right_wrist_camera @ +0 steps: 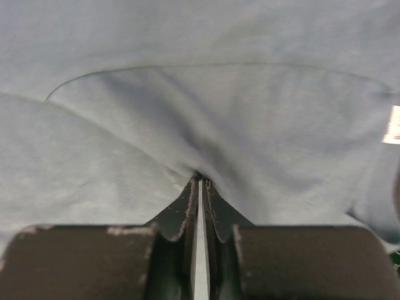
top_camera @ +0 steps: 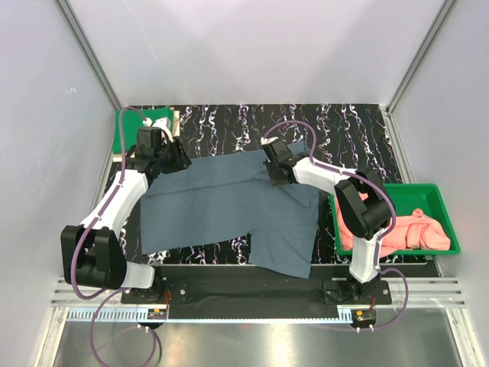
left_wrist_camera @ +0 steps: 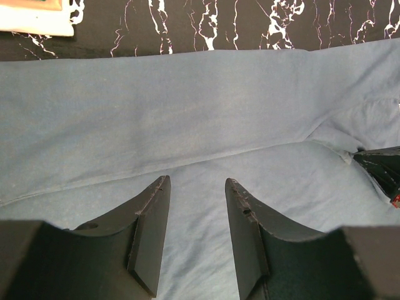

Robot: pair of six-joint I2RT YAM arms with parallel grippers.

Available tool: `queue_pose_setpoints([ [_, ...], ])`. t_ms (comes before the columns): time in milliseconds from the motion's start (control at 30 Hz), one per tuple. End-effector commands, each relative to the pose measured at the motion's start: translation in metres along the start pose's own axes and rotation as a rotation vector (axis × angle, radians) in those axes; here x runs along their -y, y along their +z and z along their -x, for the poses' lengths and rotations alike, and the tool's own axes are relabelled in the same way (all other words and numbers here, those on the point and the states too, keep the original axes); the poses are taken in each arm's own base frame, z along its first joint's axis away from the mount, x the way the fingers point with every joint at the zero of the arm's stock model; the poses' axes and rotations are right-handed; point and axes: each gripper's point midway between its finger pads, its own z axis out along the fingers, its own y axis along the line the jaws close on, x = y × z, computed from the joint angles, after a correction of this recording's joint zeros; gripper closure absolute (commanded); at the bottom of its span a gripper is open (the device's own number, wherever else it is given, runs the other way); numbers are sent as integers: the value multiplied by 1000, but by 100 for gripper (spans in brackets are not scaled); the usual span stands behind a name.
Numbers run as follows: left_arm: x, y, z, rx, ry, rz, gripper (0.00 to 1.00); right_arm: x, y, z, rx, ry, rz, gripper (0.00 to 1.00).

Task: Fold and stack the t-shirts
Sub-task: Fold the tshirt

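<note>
While blue shirt [top_camera: 221, 210] sits mid-fold, right gripper [right_wrist_camera: 199, 178] pinches it, left gripper [left_wrist_camera: 197, 182] gapes above; pink shirt [top_camera: 397, 229] waits in bin [top_camera: 437, 193].

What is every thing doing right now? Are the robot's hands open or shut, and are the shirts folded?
blue t-shirt: spread out on the table, not folded small yet.
left gripper: open, over the blue t-shirt, holding nothing.
right gripper: shut, pinching a fold of the blue t-shirt.
pink t-shirt: crumpled, unfolded, lying in the bin.
green bin: upright, with the pink t-shirt inside.
</note>
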Motion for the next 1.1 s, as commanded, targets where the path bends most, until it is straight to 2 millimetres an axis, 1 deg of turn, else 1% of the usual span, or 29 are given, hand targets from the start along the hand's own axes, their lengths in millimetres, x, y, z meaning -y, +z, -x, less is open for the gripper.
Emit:
queue_pose_setpoints([
  [0, 8, -3, 13, 43, 10, -40, 54, 19, -7, 26, 68, -4, -120, 87],
  [67, 7, -2, 13, 42, 9, -40, 54, 19, -8, 29, 74, -10, -121, 85],
  [167, 7, -2, 13, 40, 8, -40, 54, 12, -11, 32, 79, -8, -79, 81],
  [200, 7, -2, 13, 39, 7, -39, 54, 10, -12, 33, 79, 1, -68, 78],
  [333, 7, -2, 13, 42, 10, -40, 54, 5, -13, 31, 76, 15, -39, 74],
  [400, 7, -2, 13, 40, 11, -41, 54, -1, -16, 28, 71, 20, -16, 75],
  [467, 8, -3, 13, 39, 13, -47, 54, -4, -20, 28, 77, 33, 1, 80],
  [567, 8, -3, 13, 41, 16, -48, 53, -9, -19, 22, 81, 46, 15, 86],
  [700, 8, -2, 11, 36, 14, -47, 53, -18, -19, 22, 87, 41, 38, 87],
  [800, 8, -2, 11, 34, 14, -49, 53, -23, -21, 21, 87, 43, 48, 90],
  [933, 9, -3, 12, 36, 14, -51, 53, -27, -19, 20, 88, 46, 55, 90],
  [1000, 9, -3, 12, 36, 15, -52, 53, -26, -14, 17, 77, 41, 43, 89],
  [1067, 8, -3, 12, 37, 15, -49, 53, -25, -10, 16, 72, 31, 33, 84],
])
